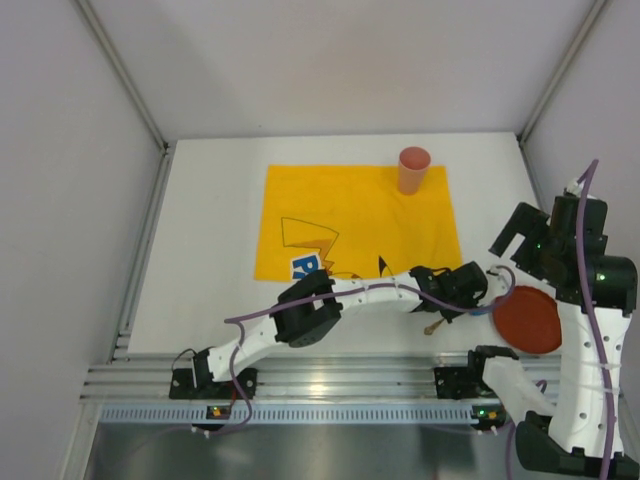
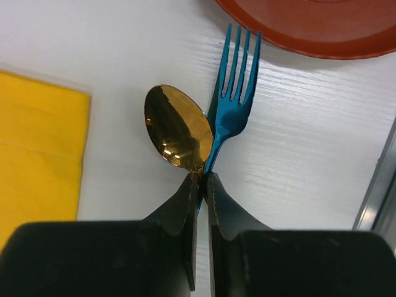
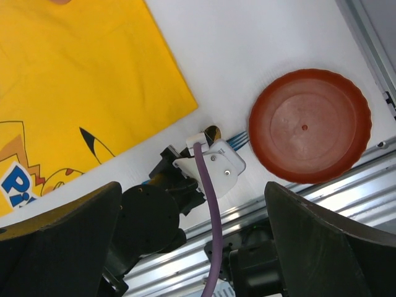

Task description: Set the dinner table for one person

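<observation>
Blue fork (image 2: 234, 105), gold spoon (image 2: 176, 133): one each

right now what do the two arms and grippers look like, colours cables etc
Both arms are white tubular links joined by chunky black joints: the left arm and the right arm. A purple cable loops loosely along each. The left gripper has black fingers tapering to thin tips; the right gripper is black too. Small green lights glow on the right arm.
</observation>
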Motion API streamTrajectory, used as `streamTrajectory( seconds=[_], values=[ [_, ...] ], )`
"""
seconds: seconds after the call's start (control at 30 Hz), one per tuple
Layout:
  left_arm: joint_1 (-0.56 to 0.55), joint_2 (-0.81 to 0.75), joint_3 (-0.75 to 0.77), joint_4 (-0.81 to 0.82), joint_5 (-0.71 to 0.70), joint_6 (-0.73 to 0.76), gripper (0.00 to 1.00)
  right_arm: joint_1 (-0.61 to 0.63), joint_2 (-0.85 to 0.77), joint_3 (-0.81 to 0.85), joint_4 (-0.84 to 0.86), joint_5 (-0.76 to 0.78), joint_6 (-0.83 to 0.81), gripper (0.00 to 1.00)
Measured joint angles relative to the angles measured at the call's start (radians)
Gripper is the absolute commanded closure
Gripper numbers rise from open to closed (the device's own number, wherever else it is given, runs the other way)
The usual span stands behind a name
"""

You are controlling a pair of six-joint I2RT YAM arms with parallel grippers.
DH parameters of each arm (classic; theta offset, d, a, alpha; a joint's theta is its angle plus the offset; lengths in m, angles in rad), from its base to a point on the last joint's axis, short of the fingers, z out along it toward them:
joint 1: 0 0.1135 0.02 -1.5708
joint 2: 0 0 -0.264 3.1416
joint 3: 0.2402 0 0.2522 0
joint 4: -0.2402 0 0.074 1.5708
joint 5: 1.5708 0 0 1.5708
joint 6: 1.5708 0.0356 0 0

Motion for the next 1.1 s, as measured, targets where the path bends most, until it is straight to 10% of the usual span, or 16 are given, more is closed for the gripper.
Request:
streamTrajectory(
  seconds=[0.7, 1.1],
  values=[
    [0.051, -0.232, -0.152, -0.154, -0.102, -0.139, 1.0, 0.022, -0.002, -0.03, 0.0, -0.038, 0.008, 0.0],
    [0.361, -0.469, -0.379, -0.174, -0.08, -0.169, 1.0, 0.054, 0.073, -0.093, 0.225, -0.24, 0.097, 0.0]
  ],
)
